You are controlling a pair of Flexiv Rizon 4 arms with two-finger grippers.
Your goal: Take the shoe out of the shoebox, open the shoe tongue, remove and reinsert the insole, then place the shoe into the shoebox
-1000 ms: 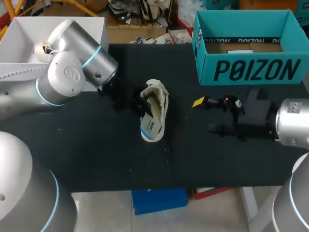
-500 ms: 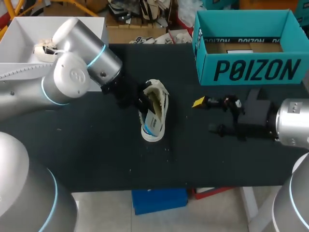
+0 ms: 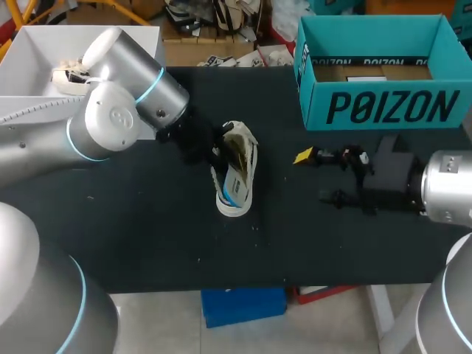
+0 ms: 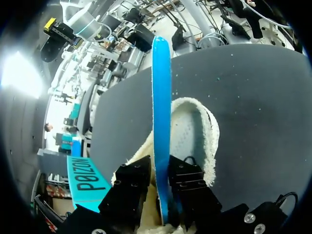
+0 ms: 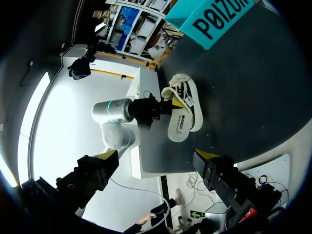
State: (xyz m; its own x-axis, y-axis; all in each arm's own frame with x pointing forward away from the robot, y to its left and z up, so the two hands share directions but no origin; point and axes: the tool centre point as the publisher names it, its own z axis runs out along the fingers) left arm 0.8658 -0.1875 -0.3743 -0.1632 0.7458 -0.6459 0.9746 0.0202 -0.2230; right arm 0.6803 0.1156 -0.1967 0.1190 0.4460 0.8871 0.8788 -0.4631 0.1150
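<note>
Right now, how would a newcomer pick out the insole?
At the middle of the black table lies a cream shoe, left of the teal shoebox. The insole is the thin strip standing in its opening, pinched in the left gripper; its edge is bright blue.

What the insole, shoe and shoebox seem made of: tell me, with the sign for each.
Insole: likely foam with a blue edge; thin, matte, standing on edge.
Shoe: cream fleece-like collar, nubby pile; the rest is unclear.
Shoebox: teal printed cardboard, matte, brown inside.
</note>
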